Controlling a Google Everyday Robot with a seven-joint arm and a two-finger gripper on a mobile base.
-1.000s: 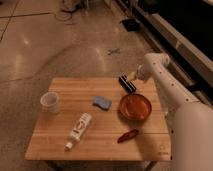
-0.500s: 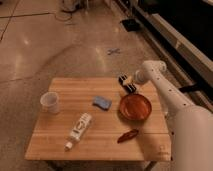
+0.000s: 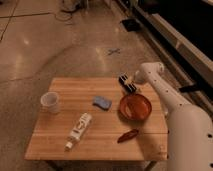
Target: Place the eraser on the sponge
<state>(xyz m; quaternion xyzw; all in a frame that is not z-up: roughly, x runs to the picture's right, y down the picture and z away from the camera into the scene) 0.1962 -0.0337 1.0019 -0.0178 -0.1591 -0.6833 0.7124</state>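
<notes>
The eraser, a small black block with a pale stripe, lies near the table's far right edge, just behind the orange bowl. My gripper reaches in from the right at the end of the white arm and sits right at the eraser, touching or nearly touching it. The sponge, a small blue pad, rests flat near the table's middle, left of the bowl and about a hand's width in front and to the left of the eraser. Nothing lies on the sponge.
On the wooden table a clear plastic cup stands at the left. A white bottle lies at front centre, and a dark red elongated object lies in front of the bowl. The arm overhangs the table's right edge.
The arm's end has come down and slightly left onto the eraser. The eraser, sponge and other objects have stayed where they were.
</notes>
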